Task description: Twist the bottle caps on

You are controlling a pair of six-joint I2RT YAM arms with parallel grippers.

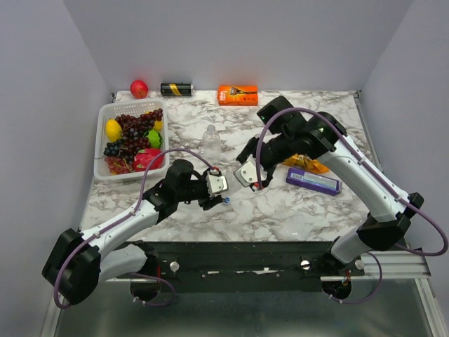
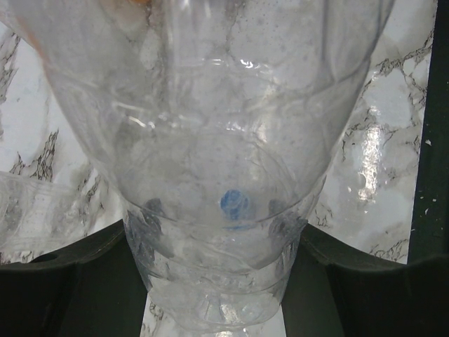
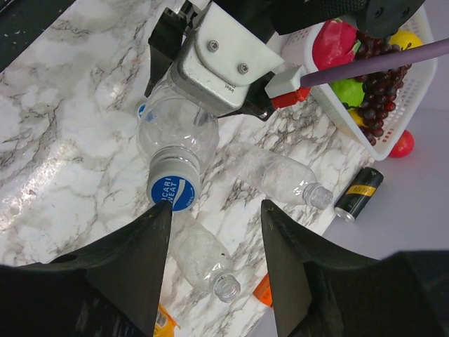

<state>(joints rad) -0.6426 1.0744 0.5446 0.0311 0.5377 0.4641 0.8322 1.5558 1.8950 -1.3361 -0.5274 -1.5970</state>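
while the blue cap [image 3: 173,191] sits on the mouth of the clear bottle [image 3: 174,130], i can't tell how far it is threaded, and that looks to be the reason for the hold. the left gripper [image 1: 219,191] is clamped round the bottle's body and appears to carry it above the counter [image 3: 63,140], so the neck is offered to the other arm. the bottle's long axis runs from one gripper toward the other, cap end aimed at the right gripper [image 3: 216,210], base back toward the left wrist.

the right gripper hangs near the cap with its jaws apart, wider than the cap, nothing between them. the cap sits off toward one finger rather than centred, so i'd judge it needs lining up before any closing and twisting.

further out, a second bottle [image 3: 277,174] and a third bottle [image 3: 202,261] appear to lie on the counter, necks bare, both pointing toward the back wall. beyond them lies a black-and-gold can [image 3: 359,191], with the fruit basket [image 3: 421,84] off to the left.
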